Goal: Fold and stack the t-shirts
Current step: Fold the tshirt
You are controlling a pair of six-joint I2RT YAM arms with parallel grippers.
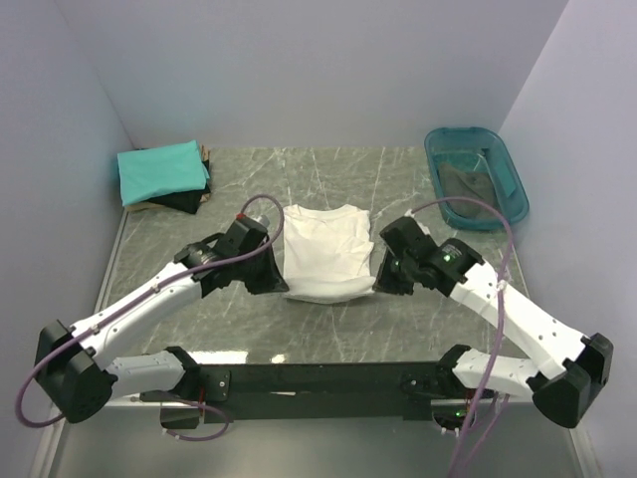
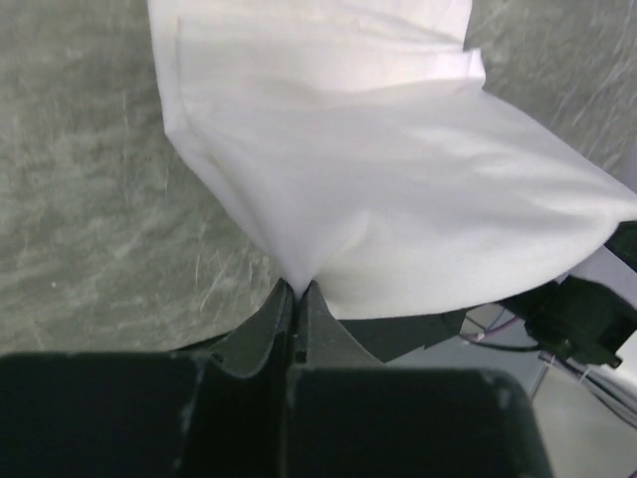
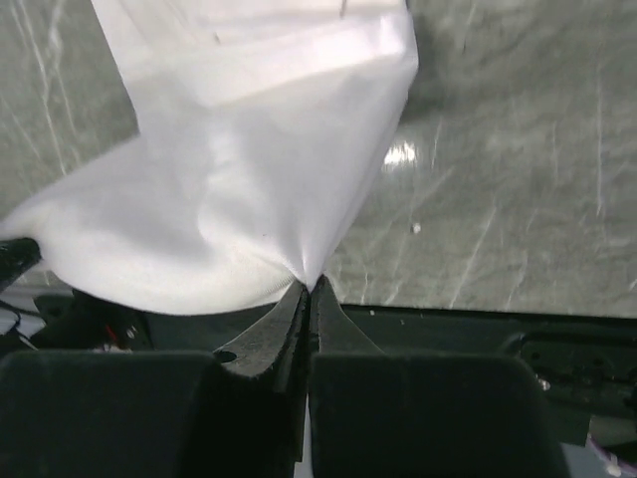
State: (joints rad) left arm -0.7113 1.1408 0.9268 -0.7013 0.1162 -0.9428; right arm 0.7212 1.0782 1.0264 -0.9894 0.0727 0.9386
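A white t-shirt (image 1: 326, 251) lies partly folded in the middle of the table, its near edge lifted off the surface. My left gripper (image 1: 271, 279) is shut on its near left corner; the wrist view shows white t-shirt cloth (image 2: 378, 189) pinched at the left gripper (image 2: 300, 287). My right gripper (image 1: 383, 277) is shut on the near right corner, with white t-shirt fabric (image 3: 229, 179) bunching into the right gripper (image 3: 310, 284). A folded teal t-shirt (image 1: 161, 169) rests on a black t-shirt (image 1: 184, 199) at the far left.
A translucent teal plastic tub (image 1: 477, 176) stands at the far right near the wall. The table (image 1: 249, 329) is grey-green marbled stone, walled on three sides. Purple cables loop off both arms.
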